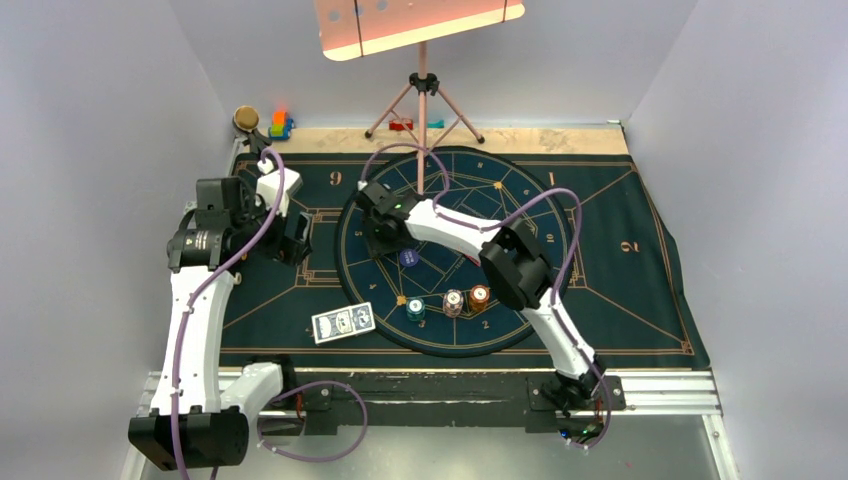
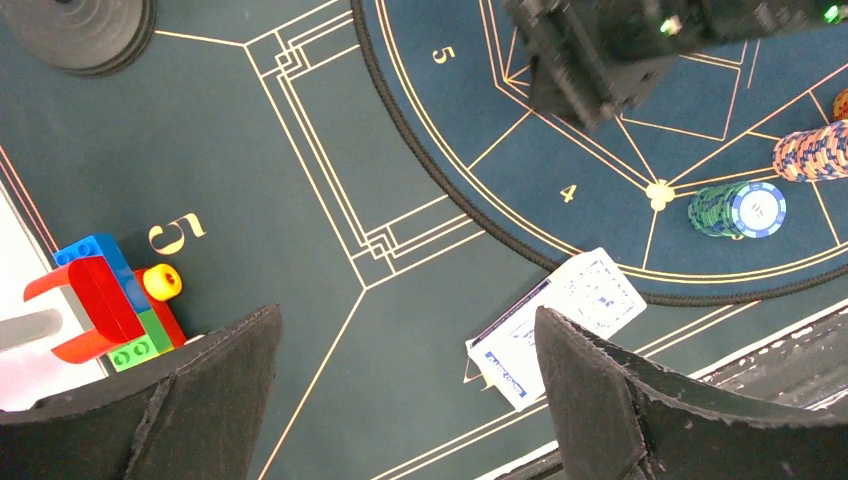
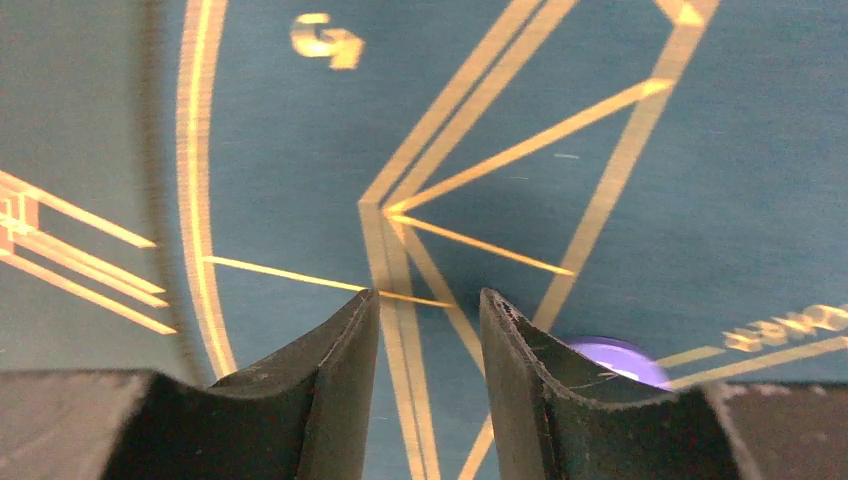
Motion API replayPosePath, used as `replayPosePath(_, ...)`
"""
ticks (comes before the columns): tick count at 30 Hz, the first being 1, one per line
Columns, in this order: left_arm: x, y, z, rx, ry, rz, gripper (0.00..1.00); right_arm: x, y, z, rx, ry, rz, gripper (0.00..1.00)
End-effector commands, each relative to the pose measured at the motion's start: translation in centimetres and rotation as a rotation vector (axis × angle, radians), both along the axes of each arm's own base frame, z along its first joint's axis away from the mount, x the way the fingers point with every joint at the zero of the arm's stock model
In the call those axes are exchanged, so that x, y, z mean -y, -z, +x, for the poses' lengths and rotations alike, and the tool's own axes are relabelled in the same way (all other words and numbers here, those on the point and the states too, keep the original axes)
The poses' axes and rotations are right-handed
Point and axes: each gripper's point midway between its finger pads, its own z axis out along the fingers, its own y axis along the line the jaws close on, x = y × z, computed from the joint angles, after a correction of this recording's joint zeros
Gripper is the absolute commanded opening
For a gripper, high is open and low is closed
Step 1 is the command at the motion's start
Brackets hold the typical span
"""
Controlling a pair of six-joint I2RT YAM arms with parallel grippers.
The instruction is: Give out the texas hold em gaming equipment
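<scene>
Right up close, the right gripper has its two fingers set close together with a slim gap, and nothing sits in that gap but bare mat. The blue chip lies flat just outside one finger, half hidden behind it. So the jaws are beside it rather than around it, and I'd guess they need to slide over to straddle it.

The left gripper hangs high with its jaws spread wide and empty, probably parked out of the way. Down past its fingers, nearer one of them, the cards lie face down at the round mat's edge. Beyond them three chip stacks stand bunched together, not yet shared out to the numbered seats.
</scene>
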Motion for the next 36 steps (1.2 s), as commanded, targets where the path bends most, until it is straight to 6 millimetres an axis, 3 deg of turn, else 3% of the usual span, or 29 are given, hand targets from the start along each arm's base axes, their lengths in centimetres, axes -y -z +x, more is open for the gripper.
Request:
replayPosePath(1,-0.4,-0.9,-0.3,0.041,0.005,0.030,1.00,-5.8,-1.0,-3.4,-0.127,-0.058,0.156,0.45)
replayPosePath(4,-0.6,-0.8,-0.4,0.042,0.004,0.038,1.00,-6.6,-2.3,-2.6,-0.103,-0.058,0.165,0.50)
replayPosePath(9,-0.6,-0.6,-0.4,0.042,0.006,0.045,1.00,-3.6,-6.2,0.0,-0.004,-0.003,0.170,0.60)
replayPosePath(12,-0.5,-0.6,-0.3,0.039,0.007,0.038,1.00,-1.4,-7.4,0.6,0.035,0.027,0.146,0.63)
replayPosePath(21,-0.3,-0.6,-0.3,0.032,0.016,0.026,1.00,5.6,-4.1,0.0,-0.009,0.138,0.059,0.69)
replayPosePath(27,-0.1,-0.9,-0.3,0.033,0.020,0.017,1.00,5.5,-2.8,-0.8,-0.051,0.115,0.058,0.74)
replayPosePath(36,-0.1,-1.5,-0.3,0.043,0.024,0.022,1.00,3.9,-0.6,-2.1,-0.117,0.073,0.051,0.72)
